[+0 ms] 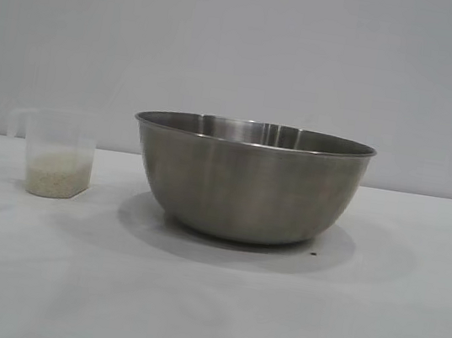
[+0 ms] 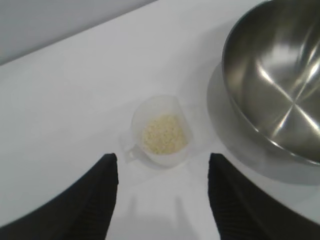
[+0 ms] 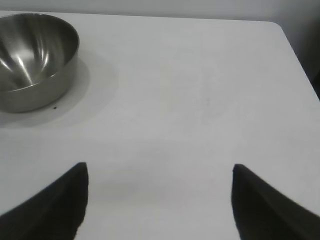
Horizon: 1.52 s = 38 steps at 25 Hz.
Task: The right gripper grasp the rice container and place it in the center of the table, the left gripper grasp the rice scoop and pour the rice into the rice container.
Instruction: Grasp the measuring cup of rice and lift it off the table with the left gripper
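standing upright on the table (image 1: 406, 332), the rice container (image 1: 248, 181) sits just beside the rice scoop (image 2: 161, 131) holding rice (image 2: 164, 134); left gripper (image 2: 162, 200) spread wide above the scoop, right gripper (image 3: 159, 200) wide over bare tabletop, away from the container.

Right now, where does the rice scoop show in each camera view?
Exterior view: the rice scoop stands upright on the table at far left, apart from the rice container.
Left wrist view: the scoop sits mid-frame, ahead of the open left gripper.
Right wrist view: not in it.
Shared landmark: the rice container, seen in all three.
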{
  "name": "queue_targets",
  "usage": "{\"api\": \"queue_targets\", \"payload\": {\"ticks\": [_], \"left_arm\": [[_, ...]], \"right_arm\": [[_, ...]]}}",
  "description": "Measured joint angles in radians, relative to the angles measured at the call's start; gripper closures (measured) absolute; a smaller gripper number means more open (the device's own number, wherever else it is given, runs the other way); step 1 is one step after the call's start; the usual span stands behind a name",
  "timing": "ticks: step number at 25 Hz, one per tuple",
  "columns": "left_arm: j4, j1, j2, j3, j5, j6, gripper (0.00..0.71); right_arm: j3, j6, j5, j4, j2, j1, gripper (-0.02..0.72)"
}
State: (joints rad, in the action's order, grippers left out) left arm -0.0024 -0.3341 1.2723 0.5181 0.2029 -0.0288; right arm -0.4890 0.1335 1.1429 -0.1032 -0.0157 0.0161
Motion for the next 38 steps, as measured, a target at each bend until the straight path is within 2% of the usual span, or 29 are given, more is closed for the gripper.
{"api": "queue_targets", "payload": {"ticks": [4, 10, 14, 18, 20, 21, 25, 30, 33, 38], "left_arm": [[-0.041, 0.0, 0.0, -0.137, 0.249, 0.0, 0.368], [-0.078, 0.0, 0.014, -0.301, 0.548, 0.0, 0.368], [-0.091, 0.0, 0.086, -0.374, 0.729, 0.0, 0.368], [-0.098, 0.0, 0.224, -0.404, 0.892, 0.0, 0.368], [-0.117, 0.0, 0.312, -0.404, 0.926, 0.009, 0.368], [-0.124, 0.0, 0.359, -0.399, 0.928, 0.015, 0.441], [-0.139, 0.0, 0.513, -0.359, 0.932, 0.025, 0.591], [-0.138, 0.0, 0.598, -0.328, 0.932, 0.025, 0.583], [-0.138, 0.0, 0.608, -0.311, 0.933, 0.025, 0.475], [-0.173, 0.0, 0.611, -0.27, 0.935, 0.025, 0.483]], "right_arm": [[0.0, 0.0, 0.0, 0.0, 0.0, 0.0, 0.199], [0.0, 0.0, 0.0, 0.0, 0.0, 0.0, 0.199], [0.0, 0.0, 0.0, 0.0, 0.0, 0.0, 0.199], [0.0, 0.0, 0.0, 0.0, 0.0, 0.0, 0.199], [0.0, 0.0, 0.0, 0.0, 0.0, 0.0, 0.199], [0.0, 0.0, 0.0, 0.0, 0.0, 0.0, 0.199], [0.0, 0.0, 0.0, 0.0, 0.0, 0.0, 0.199], [0.0, 0.0, 0.0, 0.0, 0.0, 0.0, 0.199], [0.0, 0.0, 0.0, 0.0, 0.0, 0.0, 0.199], [0.0, 0.0, 0.0, 0.0, 0.0, 0.0, 0.199]]}}
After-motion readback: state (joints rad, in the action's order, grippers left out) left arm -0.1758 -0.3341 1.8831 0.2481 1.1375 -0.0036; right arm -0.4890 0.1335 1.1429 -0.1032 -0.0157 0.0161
